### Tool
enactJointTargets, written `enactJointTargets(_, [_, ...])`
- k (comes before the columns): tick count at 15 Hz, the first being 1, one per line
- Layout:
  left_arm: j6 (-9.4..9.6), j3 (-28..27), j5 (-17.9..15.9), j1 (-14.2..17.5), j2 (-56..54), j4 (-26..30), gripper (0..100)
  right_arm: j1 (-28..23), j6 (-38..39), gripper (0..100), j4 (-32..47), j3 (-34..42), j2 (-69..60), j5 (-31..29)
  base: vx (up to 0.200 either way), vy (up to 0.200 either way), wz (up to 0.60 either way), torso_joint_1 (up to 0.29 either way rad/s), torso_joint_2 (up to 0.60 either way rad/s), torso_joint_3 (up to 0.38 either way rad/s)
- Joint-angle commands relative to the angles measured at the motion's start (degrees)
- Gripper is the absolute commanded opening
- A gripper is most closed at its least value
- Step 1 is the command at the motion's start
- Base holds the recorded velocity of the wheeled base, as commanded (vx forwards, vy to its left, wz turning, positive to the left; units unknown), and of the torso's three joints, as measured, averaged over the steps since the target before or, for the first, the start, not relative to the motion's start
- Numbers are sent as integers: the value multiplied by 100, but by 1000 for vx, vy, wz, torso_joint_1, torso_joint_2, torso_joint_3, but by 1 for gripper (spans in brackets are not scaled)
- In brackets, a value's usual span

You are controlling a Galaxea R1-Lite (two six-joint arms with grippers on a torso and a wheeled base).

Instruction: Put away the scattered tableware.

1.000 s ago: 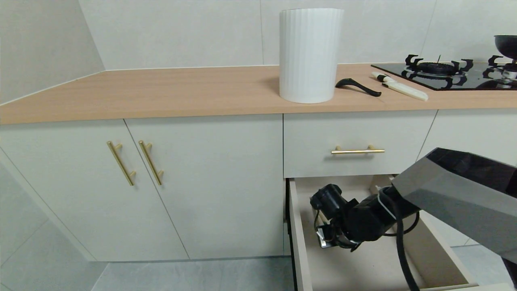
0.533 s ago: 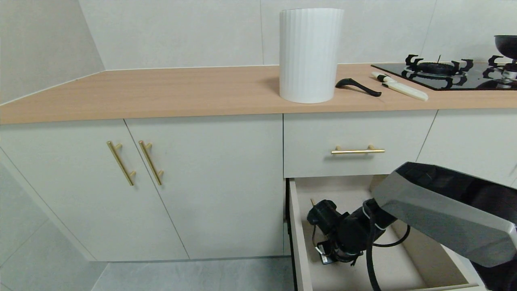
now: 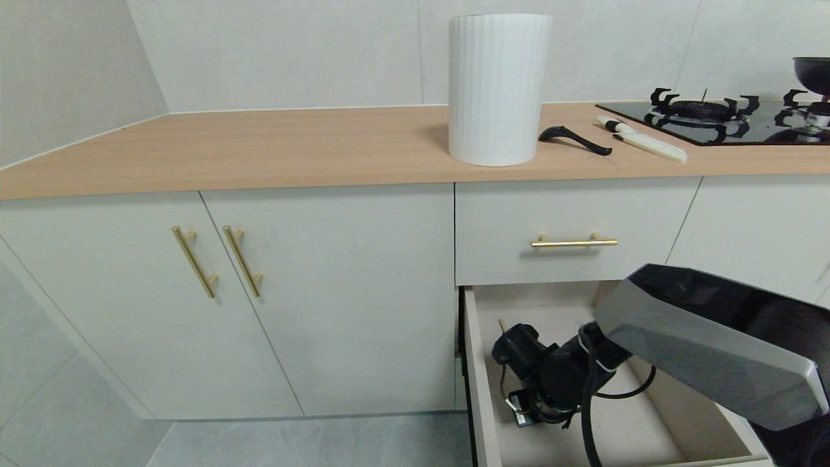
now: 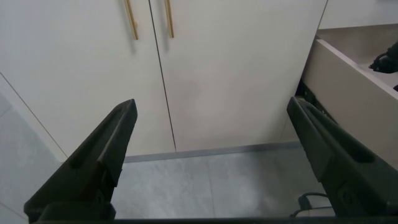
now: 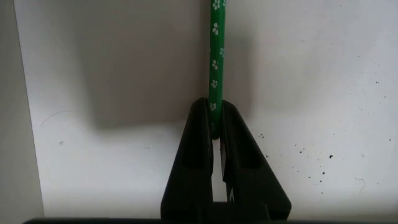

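The right arm's fingers (image 5: pixel 200 140) are clamped on the very end of a green flowered stick (image 5: pixel 216 56), probably a chopstick, low inside the open drawer (image 3: pixel 478 389) at 5 o'clock in the head view. With such a short pinch, the stick could swing or slip out early. I cannot tell whether it touches the drawer floor, so letting go now might make it bounce or roll. The wrist also sits close to the drawer's 9 o'clock wall and could knock it. The left arm's fingers (image 4: pixel 106 155) are spread wide, holding nothing, in front of the cupboard doors (image 4: pixel 155 68). A black ladle (image 3: pixel 574 139) and a white knife (image 3: pixel 642 139) wait on the counter (image 3: pixel 259 149), at 3 o'clock of the white canister (image 3: pixel 496 87).

Over the last second the right arm dropped deeper into the drawer, barely moving in the final half.
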Motion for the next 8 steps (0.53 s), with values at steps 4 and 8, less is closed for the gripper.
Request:
enactJointTargets(4, [1,1,-1,0,0,-1,100,3,-1,100,13,1,2,-4,0,0,0,0,0,0])
enactJointTargets(8, [1,1,-1,0,0,-1,100,3,-1,100,13,1,-24,-4,0,0,0,0,0,0])
